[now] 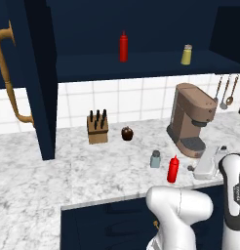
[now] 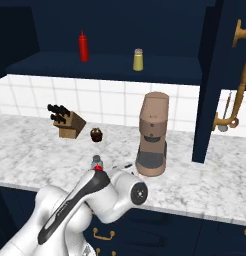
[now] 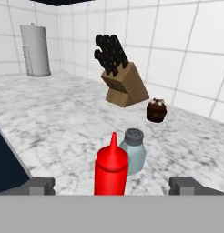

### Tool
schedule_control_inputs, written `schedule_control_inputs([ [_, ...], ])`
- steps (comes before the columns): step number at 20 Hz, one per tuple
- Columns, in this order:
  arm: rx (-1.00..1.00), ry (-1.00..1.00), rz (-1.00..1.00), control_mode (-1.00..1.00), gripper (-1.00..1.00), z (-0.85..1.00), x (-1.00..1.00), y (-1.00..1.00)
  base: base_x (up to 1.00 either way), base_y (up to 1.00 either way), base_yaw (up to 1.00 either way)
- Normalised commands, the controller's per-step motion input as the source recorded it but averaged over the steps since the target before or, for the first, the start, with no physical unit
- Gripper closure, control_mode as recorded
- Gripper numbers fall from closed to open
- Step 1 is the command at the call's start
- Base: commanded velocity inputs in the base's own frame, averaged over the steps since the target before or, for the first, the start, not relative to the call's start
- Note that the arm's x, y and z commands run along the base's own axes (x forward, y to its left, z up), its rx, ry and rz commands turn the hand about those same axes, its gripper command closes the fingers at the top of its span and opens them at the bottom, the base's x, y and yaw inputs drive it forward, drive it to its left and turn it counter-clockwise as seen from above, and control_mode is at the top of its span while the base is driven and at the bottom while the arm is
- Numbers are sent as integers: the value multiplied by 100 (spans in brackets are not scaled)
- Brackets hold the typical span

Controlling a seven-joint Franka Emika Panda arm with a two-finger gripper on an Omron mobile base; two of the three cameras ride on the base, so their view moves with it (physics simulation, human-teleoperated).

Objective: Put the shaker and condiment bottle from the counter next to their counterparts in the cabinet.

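The gripper [image 3: 111, 186], fingers spread wide, sits low before the red condiment bottle [image 3: 111, 169]; the blue-grey shaker [image 3: 133, 151] stands just behind that bottle.

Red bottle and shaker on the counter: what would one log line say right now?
pincer: open, empty | red bottle: counter, ahead of tips, ungripped | shaker: just behind bottle | cabinet: counterparts shelved

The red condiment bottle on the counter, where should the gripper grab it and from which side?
Grip the condiment bottle on its round body below the tapered nozzle, coming in level from the coffee machine's side. The shaker stands close behind, and the open gripper is still short of the bottle.
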Motion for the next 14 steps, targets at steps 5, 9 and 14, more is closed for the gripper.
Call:
schedule_control_inputs([
  [5, 0, 0, 31, -100, -100, -36, 15, -7, 0, 0, 0],
  [9, 0, 0, 12, -100, -100, -4, 7, -2, 0, 0, 0],
  [14, 0, 0, 0, -100, -100, 0, 4, 0, 0, 0, 0],
])
